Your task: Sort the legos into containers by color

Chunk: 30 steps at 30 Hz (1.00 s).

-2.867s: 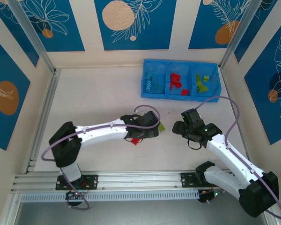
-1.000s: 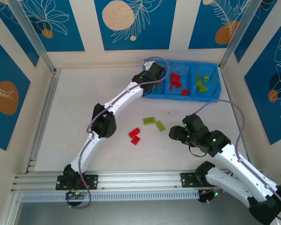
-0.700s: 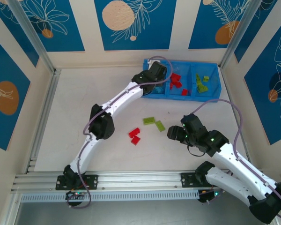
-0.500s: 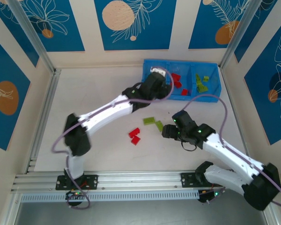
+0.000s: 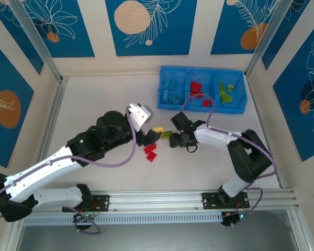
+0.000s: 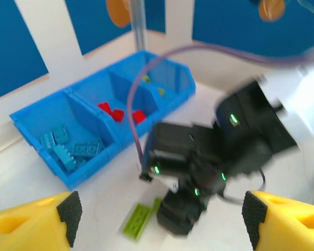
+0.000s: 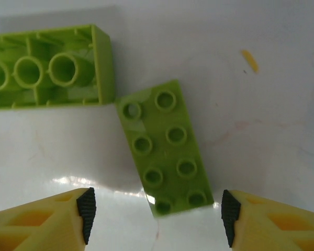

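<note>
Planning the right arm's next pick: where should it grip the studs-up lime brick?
Probably across its two long smooth sides, coming straight down: the studs-up lime brick lies flat, skewed under the open right gripper, so rotate slightly to square up. The upside-down brick crowds one corner.

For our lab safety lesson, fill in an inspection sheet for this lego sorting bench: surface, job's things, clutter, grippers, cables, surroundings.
Surface: white table, one small yellowish mark.
Job's things: blue tray holds light blue bricks on the left, red bricks in the middle, green bricks on the right. On the table lie two loose red bricks, a studs-up green brick and an upturned green brick.
Clutter: nothing seen.
Grippers: left gripper open, empty; right gripper open, straddling the studs-up green brick, gaps on both sides.
Cables: purple cables loop along both arms.
Surroundings: blue patterned wall panels, aluminium frame.
</note>
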### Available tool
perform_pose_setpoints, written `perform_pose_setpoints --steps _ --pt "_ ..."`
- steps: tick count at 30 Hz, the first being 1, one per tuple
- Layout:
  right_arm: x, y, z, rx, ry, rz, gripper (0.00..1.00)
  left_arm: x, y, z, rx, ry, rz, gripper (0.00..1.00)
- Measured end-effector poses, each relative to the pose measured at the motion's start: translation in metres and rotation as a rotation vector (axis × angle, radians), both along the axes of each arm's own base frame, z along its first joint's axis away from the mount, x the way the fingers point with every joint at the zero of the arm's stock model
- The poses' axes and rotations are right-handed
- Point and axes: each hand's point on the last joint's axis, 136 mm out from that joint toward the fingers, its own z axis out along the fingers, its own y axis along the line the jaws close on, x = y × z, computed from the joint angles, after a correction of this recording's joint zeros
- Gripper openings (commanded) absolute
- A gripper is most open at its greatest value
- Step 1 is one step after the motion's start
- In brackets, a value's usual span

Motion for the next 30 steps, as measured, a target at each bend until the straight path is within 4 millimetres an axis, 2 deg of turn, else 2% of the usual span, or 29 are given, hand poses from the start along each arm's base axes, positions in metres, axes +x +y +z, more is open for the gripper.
perform_pose_setpoints --steps 3,5,10,15,18,21,24,26,28,30 --pt "0.007 -0.002 -0.013 -0.06 0.021 0.004 0.49 -0.017 0.016 -0.026 0.107 -0.02 -0.064 0.85" --pt "0.01 -0.001 -0.011 -0.074 0.019 0.007 0.45 -0.029 0.026 -0.04 0.167 -0.032 -0.114 0.87" --pt "0.011 0.003 -0.011 -0.104 0.0 0.021 0.26 -0.055 0.044 -0.055 0.265 -0.111 -0.248 0.91" --pt "0.0 0.002 -0.006 -0.097 -0.007 0.012 0.25 -0.069 0.05 -0.067 0.322 -0.2 -0.347 0.97" --pt "-0.015 -0.006 0.018 -0.032 -0.037 -0.028 0.27 -0.075 0.052 -0.078 0.342 -0.235 -0.39 1.0" --pt "-0.016 -0.016 0.071 0.094 -0.171 -0.105 0.3 -0.077 0.054 -0.084 0.335 -0.28 -0.403 1.0" --pt "-0.005 -0.047 0.128 0.234 -0.332 -0.238 0.29 -0.078 0.055 -0.088 0.333 -0.304 -0.408 1.0" --pt "0.011 -0.089 0.157 0.287 -0.433 -0.383 0.29 -0.077 0.055 -0.089 0.331 -0.315 -0.407 1.0" --pt "0.026 -0.129 0.169 0.292 -0.485 -0.507 0.28 -0.076 0.054 -0.089 0.326 -0.321 -0.405 1.0" --pt "0.047 -0.165 0.171 0.267 -0.475 -0.61 0.27 -0.074 0.054 -0.089 0.323 -0.325 -0.403 1.0"
